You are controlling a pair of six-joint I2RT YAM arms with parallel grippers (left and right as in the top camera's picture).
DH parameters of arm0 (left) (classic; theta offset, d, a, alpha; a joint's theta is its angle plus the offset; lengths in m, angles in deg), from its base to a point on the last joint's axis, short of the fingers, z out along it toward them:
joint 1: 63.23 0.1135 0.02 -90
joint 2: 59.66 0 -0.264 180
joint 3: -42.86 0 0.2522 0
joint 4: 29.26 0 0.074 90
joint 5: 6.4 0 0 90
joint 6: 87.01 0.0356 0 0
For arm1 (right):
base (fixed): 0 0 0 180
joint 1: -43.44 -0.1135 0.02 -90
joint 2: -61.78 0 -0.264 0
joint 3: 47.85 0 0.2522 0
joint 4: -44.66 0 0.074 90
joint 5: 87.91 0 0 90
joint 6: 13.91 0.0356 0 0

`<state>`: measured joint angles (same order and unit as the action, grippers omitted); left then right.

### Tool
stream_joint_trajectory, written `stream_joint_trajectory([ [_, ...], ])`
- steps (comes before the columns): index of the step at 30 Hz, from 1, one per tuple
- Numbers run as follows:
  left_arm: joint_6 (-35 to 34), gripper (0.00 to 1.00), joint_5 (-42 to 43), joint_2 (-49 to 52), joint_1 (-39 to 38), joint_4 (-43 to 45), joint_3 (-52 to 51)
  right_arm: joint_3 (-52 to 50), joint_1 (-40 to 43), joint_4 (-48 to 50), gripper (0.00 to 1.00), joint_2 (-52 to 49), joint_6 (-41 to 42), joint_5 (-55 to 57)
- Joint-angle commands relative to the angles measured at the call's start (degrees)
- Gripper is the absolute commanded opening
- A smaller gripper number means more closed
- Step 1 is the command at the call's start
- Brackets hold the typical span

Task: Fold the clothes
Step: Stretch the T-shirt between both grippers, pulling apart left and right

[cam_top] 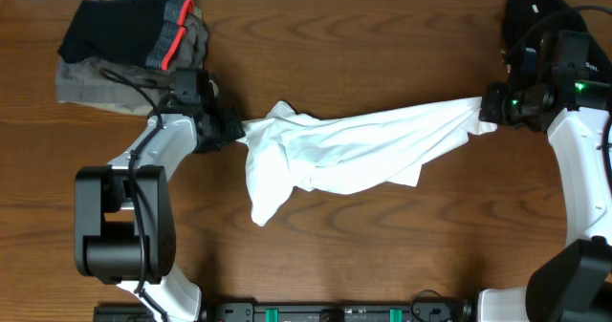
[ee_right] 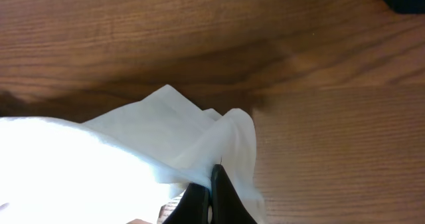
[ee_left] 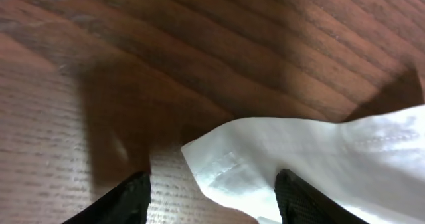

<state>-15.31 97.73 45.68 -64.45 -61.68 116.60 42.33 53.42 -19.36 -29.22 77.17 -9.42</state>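
Brown wooden table [cam_top: 382, 255] fills every view. Across its middle lies the white T-shirt [cam_top: 354, 150], bunched and stretched into a long band between the two arms, with a loose lobe spreading toward the near edge on its left side. It is so crumpled that collar, sleeves and front are hard to tell apart.

At the far left corner sits a pile of clothes [cam_top: 124, 50], black with a red stripe on top of grey. At the far right corner a black cloth [cam_top: 531, 11] is cut off by the picture edge and partly hidden behind the right arm.

The right gripper [ee_right: 207, 194] is pinched closed on a fold at the T-shirt's right end; only its fingertips show. The left gripper [ee_left: 212, 187] has its fingers spread apart, and a hemmed edge of the T-shirt lies between them. Whether one finger touches the cloth I cannot tell. From overhead its fingers are hidden under its own dark body.
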Motion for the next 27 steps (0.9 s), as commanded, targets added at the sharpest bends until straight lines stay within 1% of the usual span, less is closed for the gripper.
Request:
stream_joint_trajectory([
  [1, -1.11, 0.61, 0.42, 1.92, 0.22, 1.53, -0.63, 0.17, 0.09, 0.13, 0.01, -0.11, 0.57, 0.57],
  [6, -1.70, 0.61, 0.42, 3.34, 0.22, 2.99, -0.63, 0.17, 0.09, 0.11, 0.01, -0.11, 0.57, 0.55],
  [9, -2.80, 0.48, 0.44, 3.69, 0.15, 3.56, -0.63, 0.17, 0.09, 0.11, 0.01, -0.11, 0.59, 0.55],
  [10, -2.84, 0.43, 0.44, 3.87, 0.15, 3.63, -0.63, 0.17, 0.09, 0.15, 0.01, -0.11, 0.57, 0.55],
  [11, -3.30, 0.35, 0.44, 3.93, 0.11, 3.78, -0.63, 0.17, 0.09, 0.15, 0.01, -0.11, 0.57, 0.55],
  [13, -3.80, 0.25, 0.44, 4.04, 0.11, 4.09, -0.63, 0.17, 0.09, 0.17, 0.01, -0.11, 0.57, 0.55],
  [16, -4.55, 0.19, 0.44, 4.09, -0.22, 4.68, -0.63, 0.17, 0.09, 0.15, 0.01, -0.11, 0.57, 0.55],
  [17, -4.55, 0.19, 0.39, 4.11, -0.46, 4.74, -0.63, 0.17, 0.09, 0.17, 0.01, -0.11, 0.57, 0.55],
  [20, -4.55, 0.07, 0.24, 4.55, -1.25, 5.33, -0.63, 0.17, 0.09, 0.15, 0.01, -0.11, 0.59, 0.55],
  [21, -4.55, 0.05, 0.24, 4.87, -1.46, 5.57, -0.63, 0.17, 0.09, 0.15, 0.01, -0.11, 0.57, 0.55],
  [27, -4.74, 0.06, 0.24, 4.57, -1.49, 6.82, 0.00, 0.17, 0.09, 0.39, 0.01, -0.11, 0.55, 0.55],
])
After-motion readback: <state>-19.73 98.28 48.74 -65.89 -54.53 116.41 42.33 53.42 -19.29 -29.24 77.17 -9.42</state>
